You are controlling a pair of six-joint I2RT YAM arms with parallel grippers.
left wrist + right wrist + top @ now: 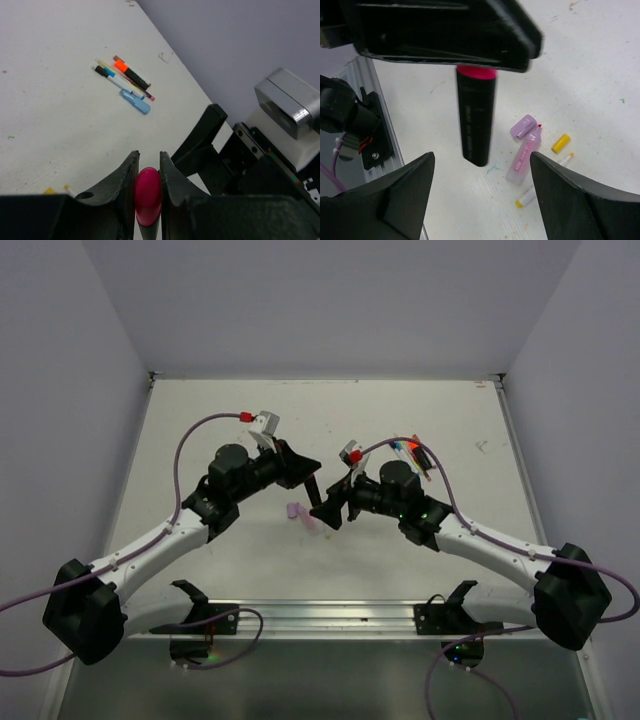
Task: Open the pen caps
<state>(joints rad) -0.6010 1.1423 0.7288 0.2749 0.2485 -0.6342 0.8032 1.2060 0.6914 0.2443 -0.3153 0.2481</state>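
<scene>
The left end effector [148,161] is pinching the pink cap [148,192] of a black highlighter [476,120], which is hanging upright over the desk [580,75], just beside the lilac highlighter [525,155] that is lying there uncapped. The right end effector [481,165] is standing wide open, with the black highlighter's lower end showing between its jaws, untouched. The black highlighter is looking light, stiff and smooth, so probably slippery, and its cap is likely sitting on a tight snap fit. Gripping squarely across mid-body is looking safest. Other pens [125,82] are lying well beyond the lilac highlighter.
</scene>
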